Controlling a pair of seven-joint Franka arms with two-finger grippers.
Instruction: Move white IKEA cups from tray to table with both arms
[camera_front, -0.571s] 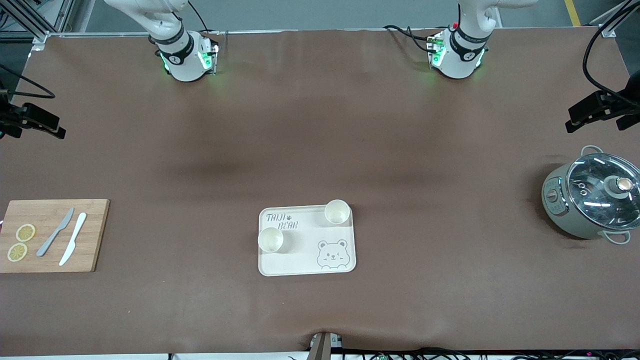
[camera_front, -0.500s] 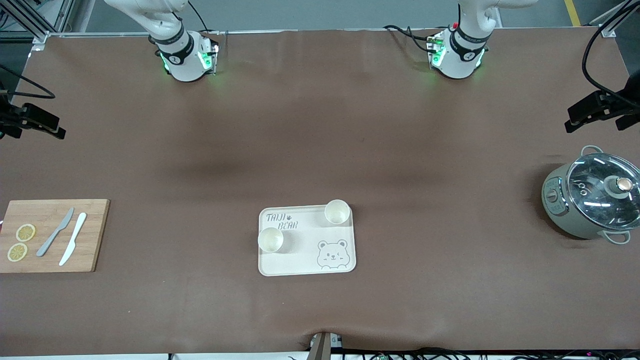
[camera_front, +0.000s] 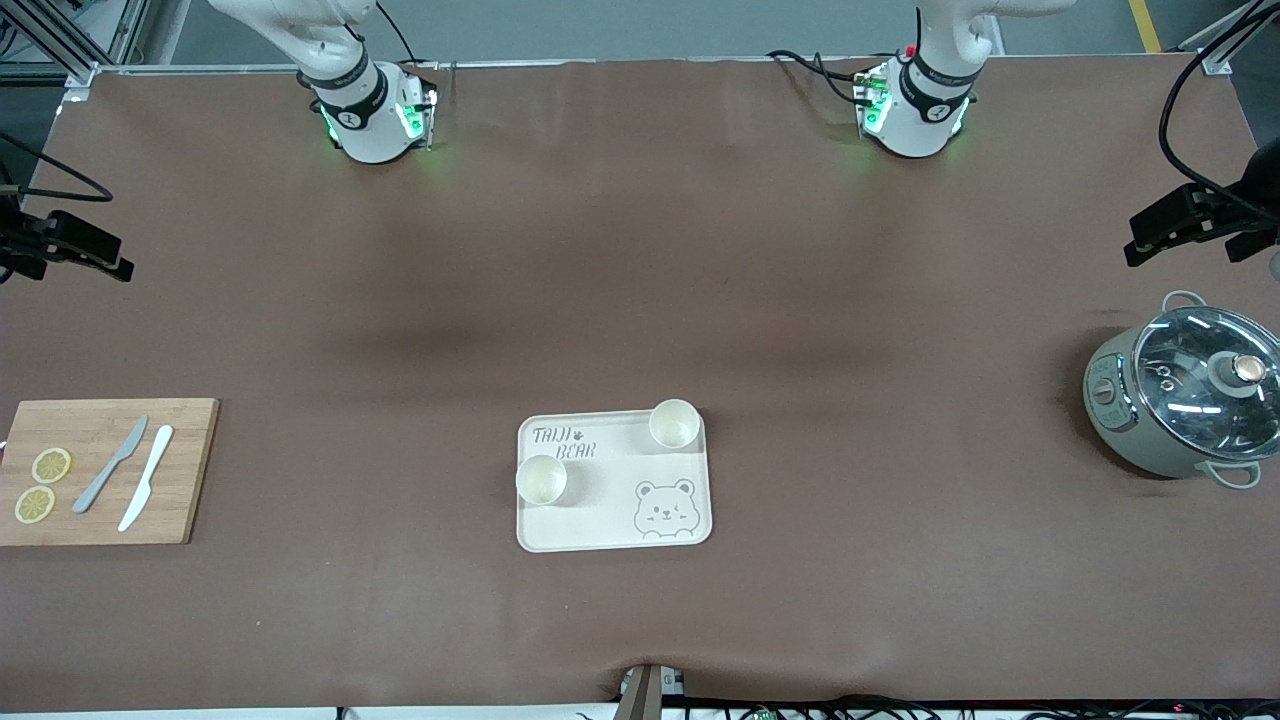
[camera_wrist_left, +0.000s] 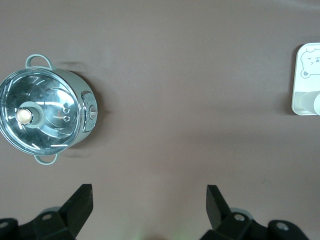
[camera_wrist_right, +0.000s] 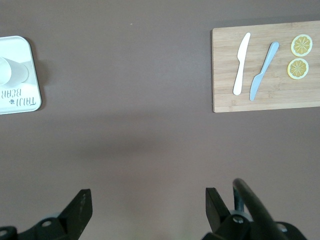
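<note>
Two white cups stand upright on the cream bear-print tray (camera_front: 600, 525). One cup (camera_front: 675, 423) is at the tray's corner toward the left arm's end, farther from the front camera. The other cup (camera_front: 541, 479) is at the tray's edge toward the right arm's end. My left gripper (camera_front: 1150, 235) hangs high over the left arm's end of the table, open and empty (camera_wrist_left: 149, 192). My right gripper (camera_front: 95, 250) hangs high over the right arm's end, open and empty (camera_wrist_right: 147, 197). The right wrist view shows one cup (camera_wrist_right: 12, 72) on the tray (camera_wrist_right: 22, 102). The left wrist view shows the tray's edge (camera_wrist_left: 302, 65).
A grey-green pot with a glass lid (camera_front: 1190, 395) stands at the left arm's end and also shows in the left wrist view (camera_wrist_left: 42, 110). A wooden cutting board (camera_front: 185, 470) with two knives and two lemon slices lies at the right arm's end and shows in the right wrist view (camera_wrist_right: 225, 90).
Both grippers have shifted very slightly at the table's ends. The cups and the tray have not moved.
</note>
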